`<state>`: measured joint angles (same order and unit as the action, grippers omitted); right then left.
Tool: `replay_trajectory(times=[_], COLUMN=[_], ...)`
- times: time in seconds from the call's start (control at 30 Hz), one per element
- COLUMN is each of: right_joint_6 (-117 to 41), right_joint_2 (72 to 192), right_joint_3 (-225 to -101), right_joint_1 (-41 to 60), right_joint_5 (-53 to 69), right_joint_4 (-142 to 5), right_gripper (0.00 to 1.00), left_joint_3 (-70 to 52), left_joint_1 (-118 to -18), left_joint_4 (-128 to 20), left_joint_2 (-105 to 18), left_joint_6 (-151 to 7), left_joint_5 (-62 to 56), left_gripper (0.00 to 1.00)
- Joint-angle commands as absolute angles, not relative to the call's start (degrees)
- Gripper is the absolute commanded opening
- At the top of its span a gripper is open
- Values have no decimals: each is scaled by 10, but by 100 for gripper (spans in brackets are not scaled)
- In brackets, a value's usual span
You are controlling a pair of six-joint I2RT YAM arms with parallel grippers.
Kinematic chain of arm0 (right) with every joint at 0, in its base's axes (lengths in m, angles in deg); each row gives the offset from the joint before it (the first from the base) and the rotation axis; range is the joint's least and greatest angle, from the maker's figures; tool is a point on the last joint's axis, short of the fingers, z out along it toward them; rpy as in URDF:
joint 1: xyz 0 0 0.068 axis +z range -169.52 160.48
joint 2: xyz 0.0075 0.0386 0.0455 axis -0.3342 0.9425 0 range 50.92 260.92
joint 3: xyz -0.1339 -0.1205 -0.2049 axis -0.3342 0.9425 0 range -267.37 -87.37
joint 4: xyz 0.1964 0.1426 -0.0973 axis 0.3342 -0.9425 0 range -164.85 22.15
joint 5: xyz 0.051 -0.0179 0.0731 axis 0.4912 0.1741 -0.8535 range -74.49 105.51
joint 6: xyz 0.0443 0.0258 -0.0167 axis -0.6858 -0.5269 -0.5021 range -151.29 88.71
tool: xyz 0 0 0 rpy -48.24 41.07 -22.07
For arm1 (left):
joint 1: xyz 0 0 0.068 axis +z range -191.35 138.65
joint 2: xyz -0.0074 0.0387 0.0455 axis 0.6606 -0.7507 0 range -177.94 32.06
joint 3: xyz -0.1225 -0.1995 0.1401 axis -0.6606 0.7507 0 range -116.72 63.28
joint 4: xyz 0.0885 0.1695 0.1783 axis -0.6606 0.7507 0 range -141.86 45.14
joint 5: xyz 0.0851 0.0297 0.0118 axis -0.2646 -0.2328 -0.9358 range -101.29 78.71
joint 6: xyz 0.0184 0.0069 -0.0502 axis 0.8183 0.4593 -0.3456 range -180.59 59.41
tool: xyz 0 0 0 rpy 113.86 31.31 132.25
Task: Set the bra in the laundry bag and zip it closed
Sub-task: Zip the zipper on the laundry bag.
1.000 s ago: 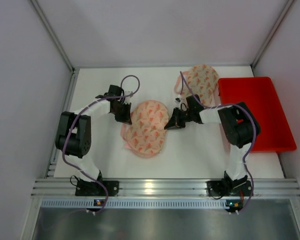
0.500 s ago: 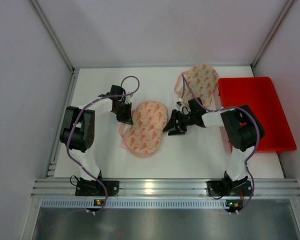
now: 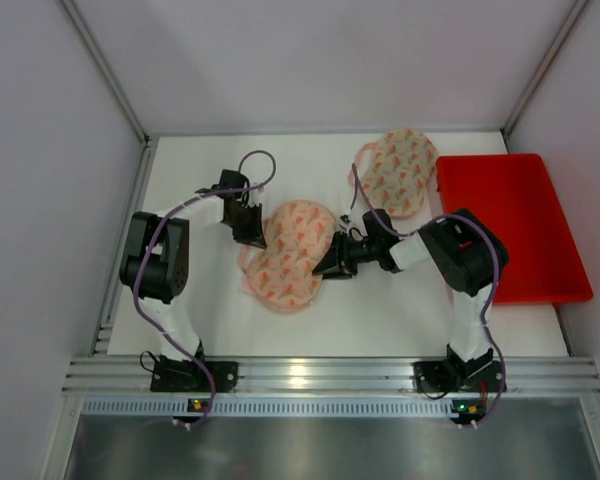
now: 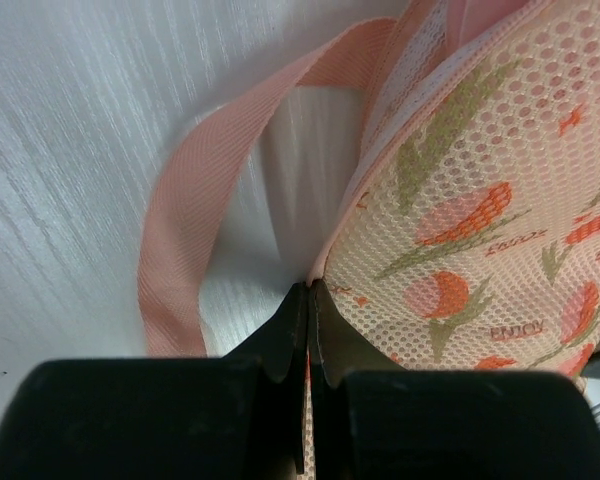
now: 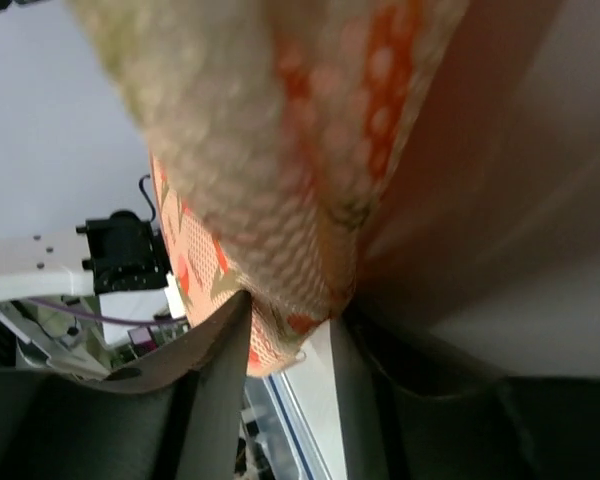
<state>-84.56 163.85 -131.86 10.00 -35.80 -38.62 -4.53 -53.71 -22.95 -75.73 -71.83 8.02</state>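
The laundry bag [image 3: 290, 255] is a peach mesh pouch with a tulip print, lying mid-table. My left gripper [image 3: 248, 232] is shut on its left edge; the left wrist view shows the jaws [image 4: 309, 290] pinched on the mesh [image 4: 460, 200] beside a pink strap loop [image 4: 180, 240]. My right gripper [image 3: 325, 265] is open at the bag's right edge, with the mesh rim [image 5: 270, 150] between its spread fingers [image 5: 290, 320]. A second peach patterned piece [image 3: 395, 170] with a pink strap lies at the back. I cannot tell whether it is the bra.
A red tray [image 3: 520, 220] sits at the right side of the table, close to the right arm. White walls and metal rails border the table at the left and back.
My right gripper has moved a little left at the bag's right edge. The bag has shifted and bunched slightly. The left gripper has kept its hold.
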Motion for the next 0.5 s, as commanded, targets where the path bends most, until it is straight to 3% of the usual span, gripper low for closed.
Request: replay_trajectory(times=[0.0,0.03,0.07,0.17,0.27,0.37,0.47], right_joint_6=[-863,-865,-865,-847,-826,-801,-786], right_joint_2=[1658,1655,1649,1644,1650,1663,1675], right_joint_3=[-1351,-1354,-1356,-1381,-1412,-1448,-1477], right_joint_1=[111,112,111,111,110,110,106], right_joint_5=[-346,-344,-344,-347,-341,-334,-334], right_joint_4=[-359,-360,-365,-412,-465,-529,-562], right_gripper=[36,31,16,0,0,0,0], left_joint_3=[-27,-28,-29,-39,-52,-61,-68], left_joint_1=[-529,-526,-523,-522,-521,-519,-511], left_joint_4=[-254,-258,-261,-265,-266,-265,-265], left_joint_2=[-808,-807,-802,-790,-763,-709,-642], left_joint_6=[-710,-710,-710,-696,-674,-631,-574], left_joint_5=[12,16,18,23,24,9,36], left_gripper=[0,0,0,0,15,41,56])
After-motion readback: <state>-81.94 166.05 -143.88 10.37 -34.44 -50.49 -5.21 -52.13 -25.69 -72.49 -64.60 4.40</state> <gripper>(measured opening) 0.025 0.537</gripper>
